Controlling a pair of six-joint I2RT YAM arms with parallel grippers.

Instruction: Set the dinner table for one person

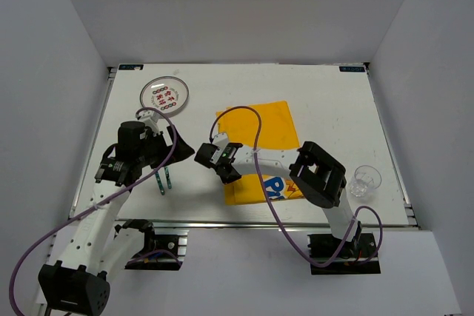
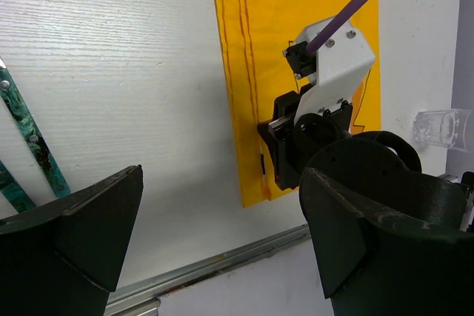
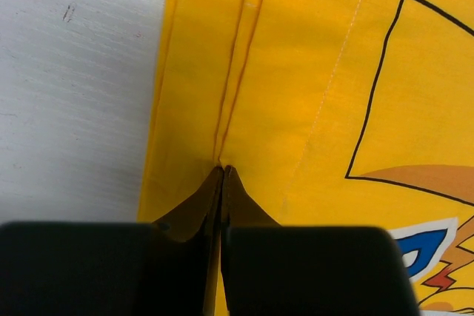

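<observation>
In the right wrist view alone, the right gripper (image 3: 223,170) shows its jaws pressed together on a fold of the yellow cloth (image 3: 311,72); the dinner table (image 3: 74,72) lies beneath, bare at its 9 o'clock. The left gripper (image 2: 222,234) gapes wide over it.

The left arm (image 1: 83,246) is built of white links between black joint housings. A purple cable (image 1: 96,205) runs loose beside it up from a black base (image 1: 72,291). The right arm (image 1: 337,216) has the same white links, a chunky black joint block (image 1: 320,174) and a second cable (image 1: 241,108), also purple. A green spot (image 1: 224,152) shows on its black wrist. A white bracket (image 2: 337,61) there carries small screws and a black cable plug. The left fingers (image 2: 89,220) are broad, matte black wedges with a faintly rough surface. The right fingers (image 3: 185,257) are black and taper to thin edges.
</observation>
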